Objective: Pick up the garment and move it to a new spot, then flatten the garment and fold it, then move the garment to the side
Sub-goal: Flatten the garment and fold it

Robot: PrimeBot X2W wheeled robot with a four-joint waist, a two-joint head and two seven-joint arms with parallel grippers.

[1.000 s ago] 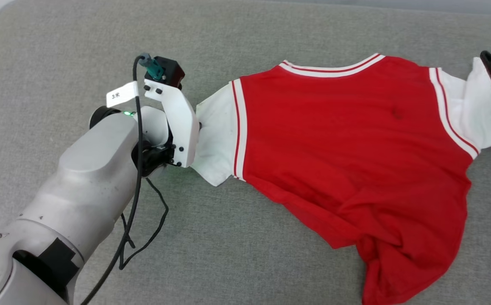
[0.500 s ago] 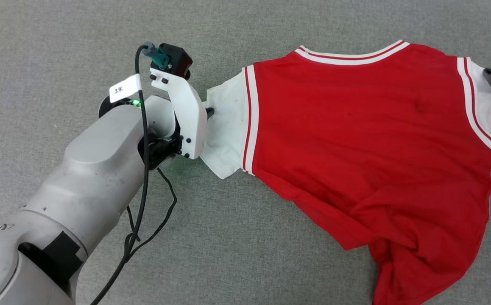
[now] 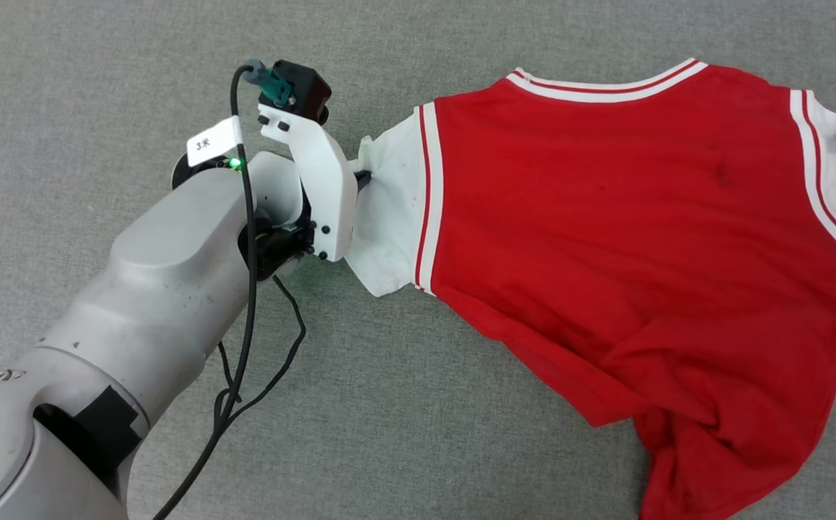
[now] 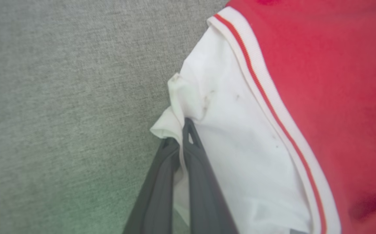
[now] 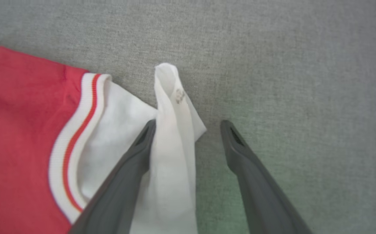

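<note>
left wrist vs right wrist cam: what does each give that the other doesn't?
Left wrist: left tool shut on the bunched edge of one white sleeve.
Right wrist: right tool open; a fold of the other sleeve sits between its spread fingers, touching one, not pinched.
Both: the jersey with its red body and its striped trim, lying on the grey cloth surface.
</note>
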